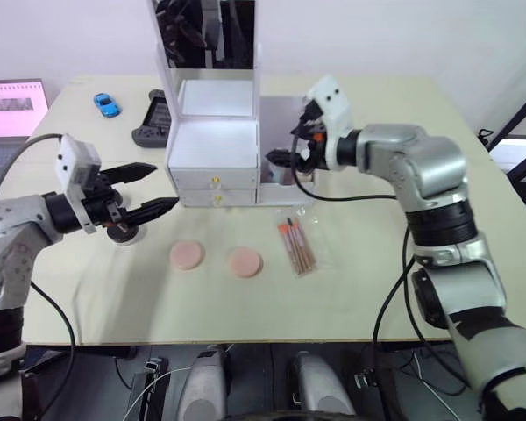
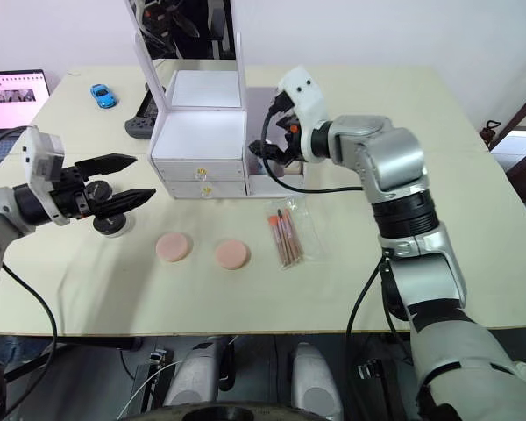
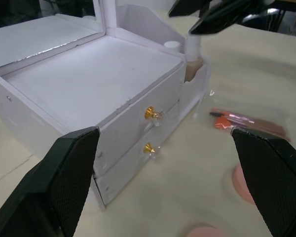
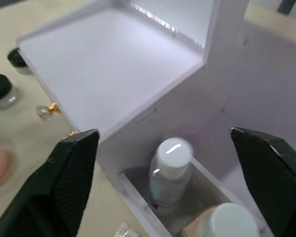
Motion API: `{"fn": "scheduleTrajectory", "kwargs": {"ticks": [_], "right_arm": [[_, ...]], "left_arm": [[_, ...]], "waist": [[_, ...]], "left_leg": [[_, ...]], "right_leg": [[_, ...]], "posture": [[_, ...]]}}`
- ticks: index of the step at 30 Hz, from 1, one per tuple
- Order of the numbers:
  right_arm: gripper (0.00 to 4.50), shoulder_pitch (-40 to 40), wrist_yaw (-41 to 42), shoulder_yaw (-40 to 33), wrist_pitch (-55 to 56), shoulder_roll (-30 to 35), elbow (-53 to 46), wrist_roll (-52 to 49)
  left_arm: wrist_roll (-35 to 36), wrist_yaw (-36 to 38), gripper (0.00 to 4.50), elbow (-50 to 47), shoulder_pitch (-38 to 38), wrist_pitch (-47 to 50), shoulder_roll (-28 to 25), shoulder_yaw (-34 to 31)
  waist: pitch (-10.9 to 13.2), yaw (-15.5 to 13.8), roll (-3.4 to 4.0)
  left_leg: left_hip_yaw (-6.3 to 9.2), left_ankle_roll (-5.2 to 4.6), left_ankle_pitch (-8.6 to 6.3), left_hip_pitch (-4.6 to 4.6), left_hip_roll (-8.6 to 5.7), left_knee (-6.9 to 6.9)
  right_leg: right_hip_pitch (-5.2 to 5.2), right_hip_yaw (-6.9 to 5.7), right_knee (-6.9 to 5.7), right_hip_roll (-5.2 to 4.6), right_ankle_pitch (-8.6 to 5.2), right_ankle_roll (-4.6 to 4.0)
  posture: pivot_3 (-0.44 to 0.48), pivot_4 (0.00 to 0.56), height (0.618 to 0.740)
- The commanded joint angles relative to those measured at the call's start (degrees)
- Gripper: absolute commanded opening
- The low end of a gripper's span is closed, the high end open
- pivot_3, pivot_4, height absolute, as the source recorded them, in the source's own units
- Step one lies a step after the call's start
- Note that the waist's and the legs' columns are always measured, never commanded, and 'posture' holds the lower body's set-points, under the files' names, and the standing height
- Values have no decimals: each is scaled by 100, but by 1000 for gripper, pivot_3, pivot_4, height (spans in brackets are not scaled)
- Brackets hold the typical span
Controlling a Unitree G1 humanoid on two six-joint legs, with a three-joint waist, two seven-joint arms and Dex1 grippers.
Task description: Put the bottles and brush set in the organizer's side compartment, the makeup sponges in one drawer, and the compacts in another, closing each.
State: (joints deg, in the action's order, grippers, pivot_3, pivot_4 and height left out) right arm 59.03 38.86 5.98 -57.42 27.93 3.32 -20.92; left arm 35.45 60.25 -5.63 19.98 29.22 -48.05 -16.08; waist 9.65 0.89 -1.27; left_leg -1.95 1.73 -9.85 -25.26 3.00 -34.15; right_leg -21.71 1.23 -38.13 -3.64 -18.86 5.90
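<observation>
- While the right gripper [image 1: 291, 158] is held wide apart and empty above the side compartment [image 4: 153, 217], both bottles are seen standing inside it: the clear bottle [image 4: 168, 173] with its white cap and the beige bottle [image 4: 222, 222] just beside it.
- Over on the other side, the left gripper [image 1: 149, 189] is spread with nothing between its fingers, held above the table [image 1: 377, 289] in front of the organizer [image 1: 215, 149], and a black compact [image 1: 123, 233] is spotted right under it.
- Both gold-knobbed drawers [image 3: 148, 131] are seen shut.
- Out on the table in front of the organizer, the brush set [image 1: 298, 247] is left lying in its clear sleeve, right in front of the bin.
- Two makeup sponges [image 1: 187, 255] are lying flat near it.
- By the look of it, only the bottles are done; brush set, sponges and compacts are all judged still to be stowed.
</observation>
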Motion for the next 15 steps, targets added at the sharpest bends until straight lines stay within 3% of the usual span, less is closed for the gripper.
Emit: {"fn": "scheduleTrajectory", "kwargs": {"ticks": [1, 5, 11, 15], "right_arm": [[4489, 149, 67, -491, -223, 273, -606, -275], [4489, -221, 319, -952, -128, 898, -998, -450], [4489, -1888, 793, -1913, 771, 2039, -1475, -406], [4489, -2942, 705, -2941, 1488, 2050, -1612, -540]], "left_arm": [[-50, 108, 4500, 87, 206, -173, -43, 26], [-87, 242, 4500, 423, 395, -264, -37, 104], [-517, 411, 4500, 1785, 590, -951, -113, 15], [-903, 390, 4500, 2943, 736, -1756, -253, -144]], "waist": [[0, 1, 0], [0, -17, -1], [-2, -22, -3], [-1, 31, 1]], "left_leg": [[0, 0, 0, 0, 0, 0], [-1, 0, 0, 0, 0, 0], [-1, 0, 0, 0, -4, -1], [-6, -1, 0, 4, -1, 0]], "right_leg": [[0, 0, 0, 0, 0, 0], [-1, 0, 1, 0, 0, 0], [7, -3, 8, -3, 0, 0], [1, 4, 3, 3, 0, 0]], "posture": [[0, 150, 740], [0, 150, 740], [0, 150, 740], [0, 150, 740]]}}
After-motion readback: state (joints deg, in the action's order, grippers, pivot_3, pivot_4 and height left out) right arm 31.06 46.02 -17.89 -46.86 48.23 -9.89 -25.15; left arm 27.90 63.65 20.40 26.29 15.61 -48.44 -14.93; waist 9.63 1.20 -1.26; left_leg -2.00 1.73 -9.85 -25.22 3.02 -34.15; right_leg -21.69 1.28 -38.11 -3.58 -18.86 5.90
